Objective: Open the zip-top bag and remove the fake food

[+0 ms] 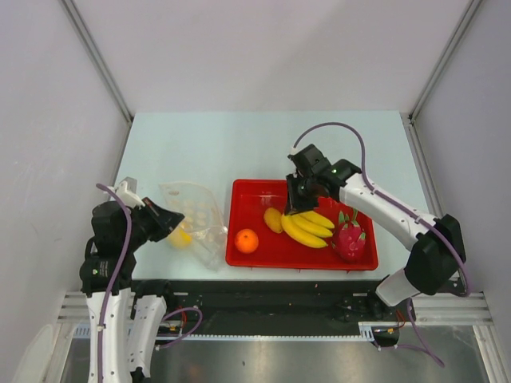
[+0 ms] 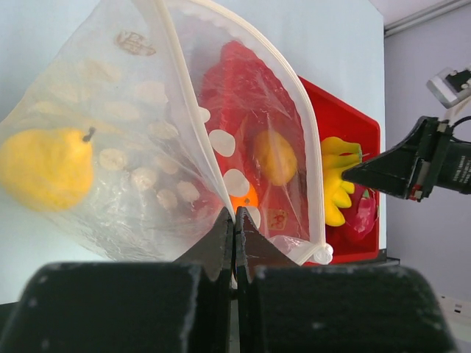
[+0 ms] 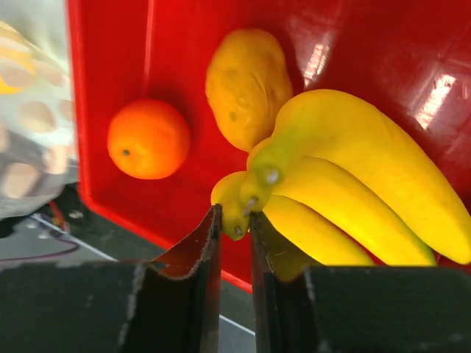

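The zip-top bag (image 1: 196, 217) (image 2: 140, 147) lies left of the red tray (image 1: 255, 199), its mouth gaping toward the tray. My left gripper (image 1: 171, 223) (image 2: 235, 215) is shut on the bag's white zip rim. A yellow pear (image 1: 180, 237) (image 2: 44, 168) sits inside the bag. My right gripper (image 1: 297, 209) (image 3: 235, 220) is shut on the stem end of the banana bunch (image 1: 310, 227) (image 3: 353, 191) over the tray. In the tray are the mango (image 1: 273, 219) (image 3: 246, 84), the orange (image 1: 247, 240) (image 3: 147, 138) and the dragon fruit (image 1: 349, 235).
The tray (image 3: 110, 59) sits at the near edge of the pale blue table (image 1: 239, 144). Grey enclosure walls close in both sides and the back. The arms' bases and cables run along the metal frame below the table edge.
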`<action>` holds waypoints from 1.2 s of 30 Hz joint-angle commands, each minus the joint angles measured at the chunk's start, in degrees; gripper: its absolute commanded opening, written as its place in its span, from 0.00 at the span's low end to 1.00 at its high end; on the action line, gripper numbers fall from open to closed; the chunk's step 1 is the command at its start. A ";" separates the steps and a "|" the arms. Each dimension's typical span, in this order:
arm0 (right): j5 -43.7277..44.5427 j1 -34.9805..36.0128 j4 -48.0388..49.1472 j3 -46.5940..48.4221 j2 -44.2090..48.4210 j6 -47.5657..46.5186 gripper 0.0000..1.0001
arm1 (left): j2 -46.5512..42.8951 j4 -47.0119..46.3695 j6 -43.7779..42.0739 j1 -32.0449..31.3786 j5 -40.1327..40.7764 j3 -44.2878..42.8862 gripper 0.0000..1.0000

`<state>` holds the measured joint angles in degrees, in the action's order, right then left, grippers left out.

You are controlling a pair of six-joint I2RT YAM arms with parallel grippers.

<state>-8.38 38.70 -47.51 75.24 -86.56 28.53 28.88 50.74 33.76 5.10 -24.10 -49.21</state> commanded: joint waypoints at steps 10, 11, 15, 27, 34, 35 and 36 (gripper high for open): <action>5.14 4.45 1.98 0.51 0.78 -3.31 0.63 | 0.03 -1.52 -2.73 -0.01 -2.18 -1.41 0.00; 4.87 4.63 2.33 0.95 1.39 -3.14 0.63 | 0.12 -1.52 -2.73 -0.09 -2.27 -1.41 0.00; 3.38 7.88 8.19 4.38 4.99 -1.99 0.63 | 0.03 -1.35 -3.00 -0.09 -2.27 -1.50 0.00; -0.83 20.09 10.33 42.84 -12.74 -1.03 0.46 | -0.93 -0.29 -3.26 -0.09 -2.36 -1.41 0.00; -3.83 23.61 11.11 55.97 -26.45 3.54 0.18 | -1.64 0.32 -3.09 -0.01 -2.53 -1.68 0.00; -4.18 23.62 12.08 55.54 -28.29 4.15 0.18 | -1.64 0.32 -3.08 -0.09 -2.62 -1.85 0.00; -5.06 23.70 12.43 55.19 -29.09 5.73 0.17 | -1.64 0.41 -3.08 -0.01 -2.62 -2.03 0.00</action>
<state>-10.50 61.52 -36.10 128.81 -111.09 29.93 27.68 51.53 31.46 5.10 -25.71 -49.21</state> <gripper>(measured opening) 0.184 0.005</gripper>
